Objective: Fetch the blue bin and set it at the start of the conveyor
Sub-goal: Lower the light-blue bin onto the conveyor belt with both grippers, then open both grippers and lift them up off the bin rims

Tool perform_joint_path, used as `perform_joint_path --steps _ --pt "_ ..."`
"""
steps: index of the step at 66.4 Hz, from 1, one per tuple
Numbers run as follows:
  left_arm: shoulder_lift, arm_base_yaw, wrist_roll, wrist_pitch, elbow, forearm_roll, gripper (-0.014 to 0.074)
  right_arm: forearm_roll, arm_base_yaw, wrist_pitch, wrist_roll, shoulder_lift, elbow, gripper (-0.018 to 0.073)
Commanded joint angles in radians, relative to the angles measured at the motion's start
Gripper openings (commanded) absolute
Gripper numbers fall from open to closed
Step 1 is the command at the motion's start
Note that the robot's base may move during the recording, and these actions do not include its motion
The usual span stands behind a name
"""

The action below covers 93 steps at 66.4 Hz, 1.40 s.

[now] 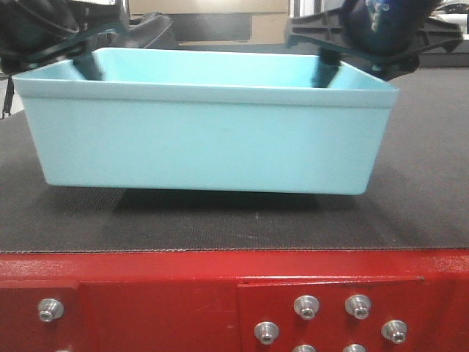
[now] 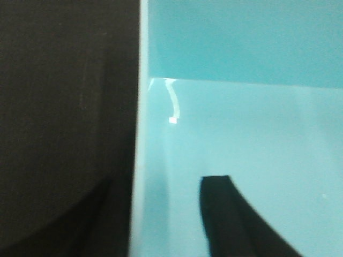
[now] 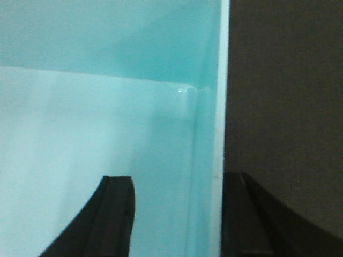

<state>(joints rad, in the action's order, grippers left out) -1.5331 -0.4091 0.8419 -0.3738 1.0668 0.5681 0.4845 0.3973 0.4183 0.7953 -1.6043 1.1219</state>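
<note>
The wide dark grey woven belt with its red painted metal frame [image 1: 220, 227], the conveyor start, fills the lower half of the front view. Silver hex bolts [image 1: 306, 306] sit in the red frame at the bottom of the frame. The pale turquoise rectangular plastic tub [image 1: 205, 139], the blue bin, is held up in the middle of the picture just above the belt, upright, with a dark shadow under its bottom.

The left gripper [image 1: 91, 66], black, is at the upper left, with one finger [image 2: 225, 214] inside the tub and one outside its wall, so it straddles the wall. The right gripper [image 1: 326, 70] at the upper right straddles the opposite wall in the same way, one finger [image 3: 107, 219] inside. Whether either one presses on the wall, I cannot tell.
</note>
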Motion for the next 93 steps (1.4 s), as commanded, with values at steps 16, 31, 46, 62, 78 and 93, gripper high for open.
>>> perform_joint_path --steps 16,31,46,62,78,93 --pt "0.005 -0.009 0.006 -0.119 0.1 0.026 0.0575 0.013 0.006 0.048 -0.007 0.011 0.074 0.0268" --pt "0.011 -0.009 0.006 -0.143 0.132 0.017 0.051 0.013 0.006 0.067 -0.007 0.021 0.109 0.0264" --pt "0.097 -0.009 0.006 -0.164 0.145 0.01 0.0104 0.013 0.019 0.101 -0.012 0.088 0.115 0.0049" --pt "0.214 -0.009 0.006 -0.242 0.143 0.01 -0.0111 0.013 0.024 0.099 -0.02 0.193 0.111 -0.0165" --pt "0.334 -0.009 0.006 0.037 -0.051 0.01 -0.0111 0.081 0.024 -0.186 -0.027 0.298 -0.087 -0.0165" --pt "0.461 -0.009 0.006 0.214 -0.276 0.01 -0.0111 0.132 0.024 -0.375 -0.027 0.411 -0.29 -0.0165"
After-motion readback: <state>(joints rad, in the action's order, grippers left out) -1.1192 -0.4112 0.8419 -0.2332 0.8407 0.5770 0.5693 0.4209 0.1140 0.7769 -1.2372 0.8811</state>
